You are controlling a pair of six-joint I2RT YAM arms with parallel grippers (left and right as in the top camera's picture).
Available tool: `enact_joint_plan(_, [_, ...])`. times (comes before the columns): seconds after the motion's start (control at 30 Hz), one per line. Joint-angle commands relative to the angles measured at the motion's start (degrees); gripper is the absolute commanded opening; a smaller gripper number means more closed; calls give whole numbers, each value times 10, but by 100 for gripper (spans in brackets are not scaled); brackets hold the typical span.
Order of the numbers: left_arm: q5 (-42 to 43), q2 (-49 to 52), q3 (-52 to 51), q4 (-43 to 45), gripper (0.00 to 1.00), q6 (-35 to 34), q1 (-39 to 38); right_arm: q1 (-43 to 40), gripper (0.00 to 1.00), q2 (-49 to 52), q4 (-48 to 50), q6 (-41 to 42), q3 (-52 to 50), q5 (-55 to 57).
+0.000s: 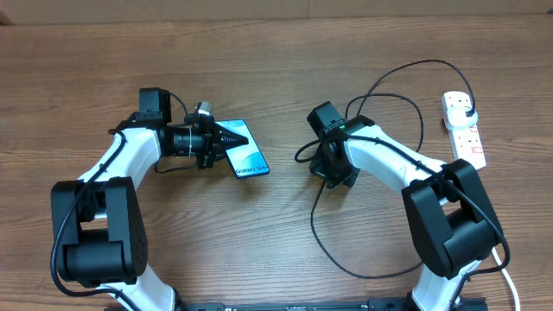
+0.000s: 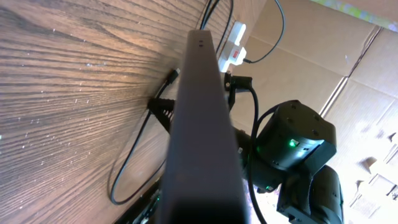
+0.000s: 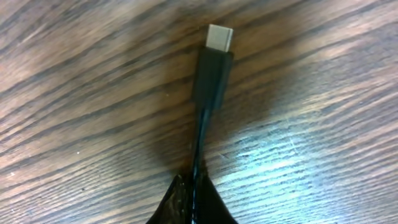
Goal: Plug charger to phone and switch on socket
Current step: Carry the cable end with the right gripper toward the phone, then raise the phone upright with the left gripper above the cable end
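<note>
Your right gripper (image 3: 193, 202) is pinching one thin black charger cable (image 3: 210, 81) just behind its flat silvery tip, over the grained wooden table (image 3: 74, 93). Your left gripper (image 1: 233, 142) is clamping one slim, dark-edged, blue-screened phone (image 1: 252, 158). Farther off, one white plastic power strip (image 1: 464, 131) is lying, cable plugged in.

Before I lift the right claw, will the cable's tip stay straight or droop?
Probably mostly straight: only a short stretch of cable sticks out past the right claw, and the tip looks rigid. The long slack looping over the table is thin, likely floppy, and may drag.
</note>
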Motion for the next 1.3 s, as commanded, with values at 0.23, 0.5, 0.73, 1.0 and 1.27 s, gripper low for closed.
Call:
enact_joint_plan(0.23, [20, -1, 13, -36, 4, 59, -2, 0, 4, 30, -4, 30, -18, -25])
enact_joint_plan(0.5, [20, -1, 14, -36, 4, 45, -6, -8, 4, -85, -9, -14, -18, -68])
enact_joint_plan(0.73, [21, -1, 14, 59, 4, -47, -24, 6, 4, -228, -10, -42, -18, -95])
enact_joint_plan(1.0, [85, -1, 18, 327, 4, -217, -67, 55, 4, -300, -33, -42, -18, -119])
enact_joint_plan(1.27, [162, 1, 18, 399, 4, -222, -43, 106, 4, -323, -95, -40, -18, -100])
